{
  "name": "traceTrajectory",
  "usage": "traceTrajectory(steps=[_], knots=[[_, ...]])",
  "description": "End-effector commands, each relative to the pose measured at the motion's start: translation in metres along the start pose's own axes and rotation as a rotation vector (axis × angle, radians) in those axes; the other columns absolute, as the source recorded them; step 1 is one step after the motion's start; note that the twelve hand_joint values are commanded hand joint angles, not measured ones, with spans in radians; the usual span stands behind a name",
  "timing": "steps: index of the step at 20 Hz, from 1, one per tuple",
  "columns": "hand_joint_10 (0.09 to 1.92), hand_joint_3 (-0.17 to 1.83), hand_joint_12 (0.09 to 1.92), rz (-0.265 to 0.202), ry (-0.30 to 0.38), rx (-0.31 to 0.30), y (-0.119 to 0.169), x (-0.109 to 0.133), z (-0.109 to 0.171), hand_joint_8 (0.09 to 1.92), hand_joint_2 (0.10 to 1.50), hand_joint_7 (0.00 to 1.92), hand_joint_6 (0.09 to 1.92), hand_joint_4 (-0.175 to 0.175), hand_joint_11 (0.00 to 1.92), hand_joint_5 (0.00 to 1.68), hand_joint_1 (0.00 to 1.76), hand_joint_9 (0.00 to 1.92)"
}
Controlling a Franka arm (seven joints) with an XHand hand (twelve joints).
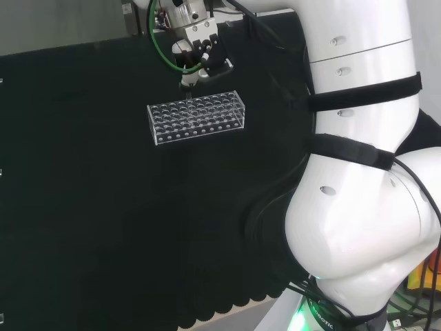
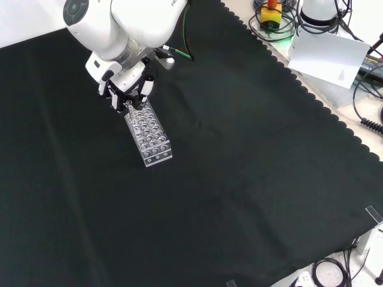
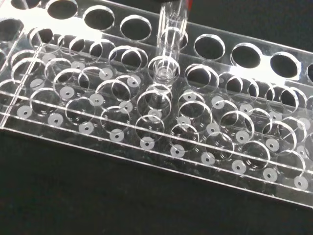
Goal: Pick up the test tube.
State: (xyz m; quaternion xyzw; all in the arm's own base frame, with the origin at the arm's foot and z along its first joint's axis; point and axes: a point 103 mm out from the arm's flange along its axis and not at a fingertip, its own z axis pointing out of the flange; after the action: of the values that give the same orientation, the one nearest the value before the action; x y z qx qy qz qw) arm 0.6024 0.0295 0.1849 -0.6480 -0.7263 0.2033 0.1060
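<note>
Hand (image 2: pixel 127 91) curled round 1 clear test tube (image 3: pixel 168 41) (lower end near the rack (image 1: pixel 197 116) top), lift seemingly underway, clearing the rack left

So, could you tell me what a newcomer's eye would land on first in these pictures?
Probably the clear rack of round holes, alone on the black cloth, with the black and white hand poised over its far end in the front view. In the wrist view a clear test tube stands in one of the rack's holes.
</note>
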Motion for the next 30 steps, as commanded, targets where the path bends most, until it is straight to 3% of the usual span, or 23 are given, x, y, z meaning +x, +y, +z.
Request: traceTrajectory(steps=[1, 3, 5, 8, 11, 14, 15, 20, 23, 30], knots=[[0.55, -0.13, 1.22, 0.016, 0.007, -0.115, 0.001, -0.001, -0.003, 0.61, 1.05, 1.49, 0.56, -0.175, 0.82, 1.19, 1.19, 1.40], [0.58, -0.16, 1.15, 0.018, 0.014, -0.159, 0.000, 0.000, -0.007, 0.59, 1.05, 1.58, 0.41, -0.175, 0.97, 1.32, 1.21, 1.48], [0.56, -0.17, 1.03, 0.018, 0.020, -0.182, -0.001, 0.000, -0.010, 0.41, 1.04, 1.49, 0.30, -0.175, 1.11, 1.38, 1.28, 1.53], [0.54, -0.17, 0.95, 0.015, 0.028, -0.186, -0.003, 0.000, -0.013, 0.72, 1.07, 1.32, 0.09, -0.175, 1.18, 1.37, 1.31, 1.57], [0.54, -0.17, 0.93, 0.011, 0.029, -0.179, -0.005, -0.001, -0.014, 0.82, 1.08, 1.28, 0.09, -0.175, 1.20, 1.37, 1.32, 1.59], [0.52, -0.17, 0.92, 0.007, 0.032, -0.180, -0.010, -0.002, -0.017, 0.83, 1.06, 1.28, 0.09, -0.175, 1.19, 1.37, 1.40, 1.35], [0.54, -0.17, 0.92, 0.006, 0.034, -0.180, -0.012, -0.003, -0.018, 0.83, 1.07, 1.28, 0.09, -0.175, 1.19, 1.37, 1.38, 1.42], [0.53, -0.17, 0.91, 0.007, 0.042, -0.185, -0.025, -0.007, -0.029, 0.82, 1.06, 1.29, 0.09, -0.175, 1.18, 1.37, 1.42, 1.29], [0.62, -0.17, 0.91, 0.006, 0.044, -0.187, -0.034, -0.010, -0.040, 0.82, 1.08, 1.29, 0.09, -0.175, 1.19, 1.37, 1.34, 1.51], [0.63, -0.17, 0.91, 0.023, 0.078, -0.212, -0.056, -0.022, -0.075, 0.83, 1.08, 1.28, 0.09, -0.175, 1.19, 1.37, 1.32, 1.56]])
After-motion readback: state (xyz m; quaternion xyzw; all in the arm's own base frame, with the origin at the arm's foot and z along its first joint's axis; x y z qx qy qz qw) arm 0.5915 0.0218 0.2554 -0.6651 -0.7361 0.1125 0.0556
